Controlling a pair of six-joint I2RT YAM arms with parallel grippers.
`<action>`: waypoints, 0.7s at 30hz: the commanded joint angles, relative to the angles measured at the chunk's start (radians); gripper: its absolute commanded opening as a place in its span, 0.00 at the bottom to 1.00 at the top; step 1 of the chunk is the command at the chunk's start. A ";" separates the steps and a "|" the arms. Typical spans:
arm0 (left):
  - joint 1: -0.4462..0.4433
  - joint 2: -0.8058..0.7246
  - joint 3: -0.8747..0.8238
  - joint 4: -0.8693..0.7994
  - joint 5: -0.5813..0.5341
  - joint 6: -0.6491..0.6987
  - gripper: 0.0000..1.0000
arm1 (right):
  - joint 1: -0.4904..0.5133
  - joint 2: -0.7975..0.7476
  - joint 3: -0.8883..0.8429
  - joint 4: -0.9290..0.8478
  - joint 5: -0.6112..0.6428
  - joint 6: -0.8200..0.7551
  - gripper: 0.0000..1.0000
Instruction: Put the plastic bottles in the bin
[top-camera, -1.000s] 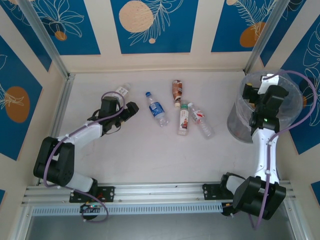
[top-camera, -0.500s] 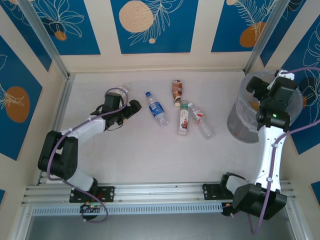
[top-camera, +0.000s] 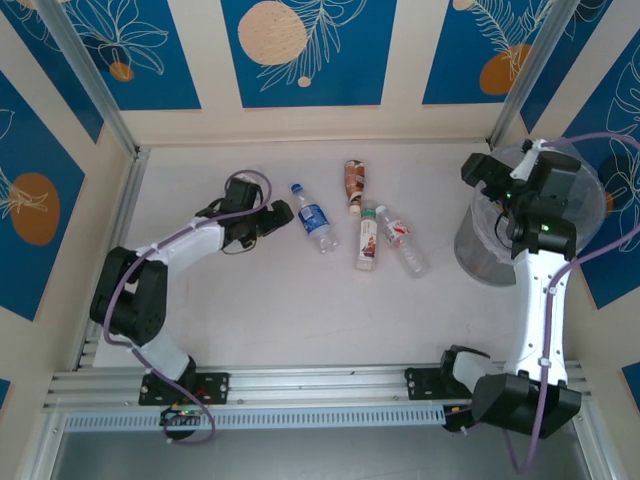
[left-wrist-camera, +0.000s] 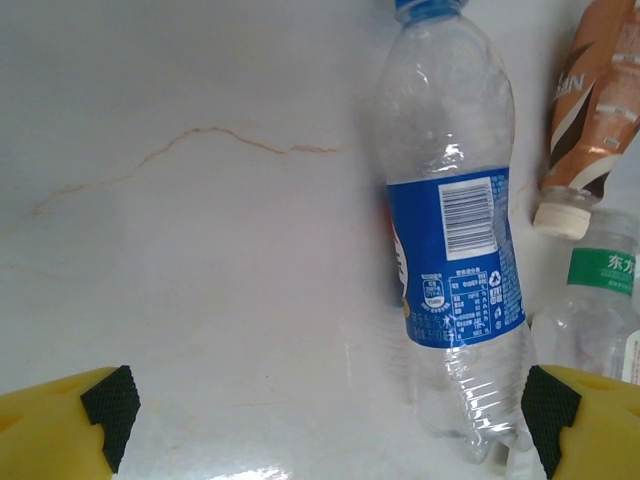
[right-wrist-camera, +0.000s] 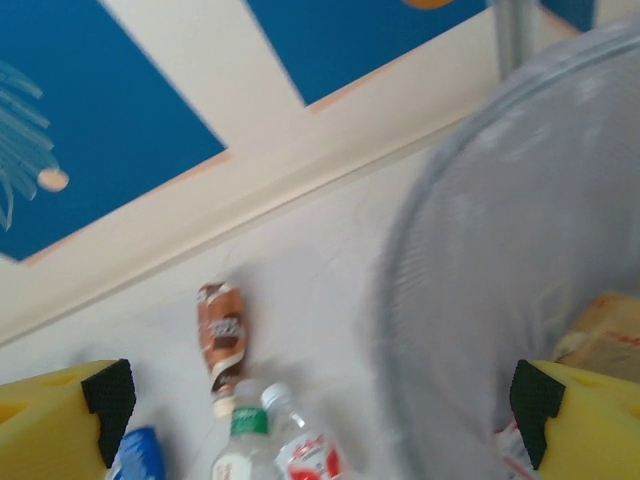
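**Four bottles out on the table; both grippers wide open and empty**

Overhead view: the bin (top-camera: 475, 245) stands at the table's right side, with its clear liner showing above the dark wall. The right gripper (top-camera: 478, 172) hangs just beside the bin's far-left rim, jaws spread wide with nothing between them. Four plastic bottles lie flat to the left of the bin. A red-label bottle (top-camera: 401, 240) is nearest it, and a green-capped bottle (top-camera: 367, 238) lies just beside that one. A brown bottle (top-camera: 354, 182) is just beyond those two, toward the back wall. A blue-label bottle (top-camera: 312, 217) lies farthest from the bin. The left gripper (top-camera: 278, 215) is farther from the bin again, just beside the blue-label bottle — jaws wide, holding nothing.

Left wrist view: the yellow fingers (left-wrist-camera: 110, 400) with black pads stand fully apart. The blue-label bottle lies between them, close to the pad on the bin side and not clamped; whether it touches that pad cannot be told. The brown bottle's cap end and the green-capped bottle show beyond it, toward the bin.

Right wrist view: the pads are far apart and empty. The bin's wall is close and blurred, and a tan wrapped item (right-wrist-camera: 605, 335) lies inside the bin — what it is cannot be told. The brown, green-capped and red-label bottles lie on the table away from the bin.
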 joint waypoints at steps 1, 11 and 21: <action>-0.059 0.032 0.101 -0.109 -0.092 0.075 0.99 | 0.082 -0.016 0.031 -0.060 0.022 -0.018 0.99; -0.101 0.178 0.354 -0.326 -0.367 0.199 0.99 | 0.367 -0.033 -0.057 0.009 0.125 -0.010 0.99; 0.035 0.248 0.485 -0.374 -0.501 0.635 1.00 | 0.474 -0.071 -0.152 0.061 0.150 -0.018 0.99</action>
